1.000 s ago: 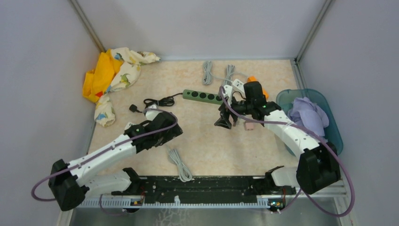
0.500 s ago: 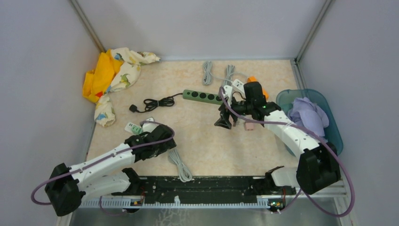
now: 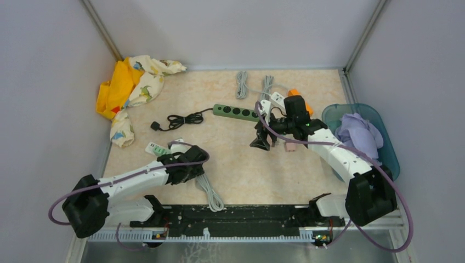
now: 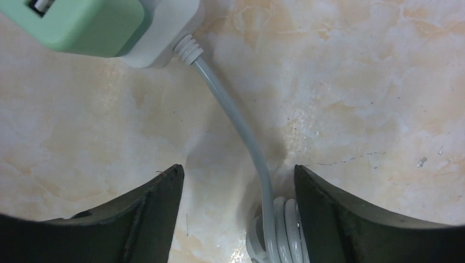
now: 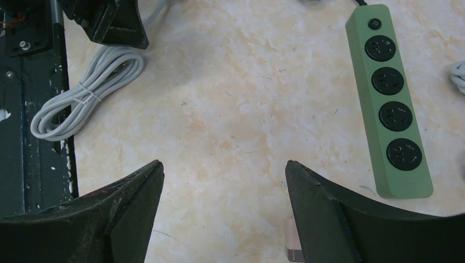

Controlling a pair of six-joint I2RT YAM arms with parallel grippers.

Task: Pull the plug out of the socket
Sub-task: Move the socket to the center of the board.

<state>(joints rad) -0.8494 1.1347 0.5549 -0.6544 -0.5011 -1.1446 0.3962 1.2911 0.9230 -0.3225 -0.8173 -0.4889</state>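
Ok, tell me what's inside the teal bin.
A crumpled lilac cloth fills most of the bin. Anything under the cloth is covered, so I cannot tell what else is in there.

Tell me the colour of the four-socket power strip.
The power strip is green with black sockets, clearest in the right wrist view.

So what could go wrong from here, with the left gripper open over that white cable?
1. The left gripper straddles the white cable, not the mint-green adapter it runs into. Closing here would probably pinch the cable and strain its collar.
2. The coil lies against one finger, so a pull could drag the bundle along.
3. The right gripper hangs open beside the power strip, bracing nothing.
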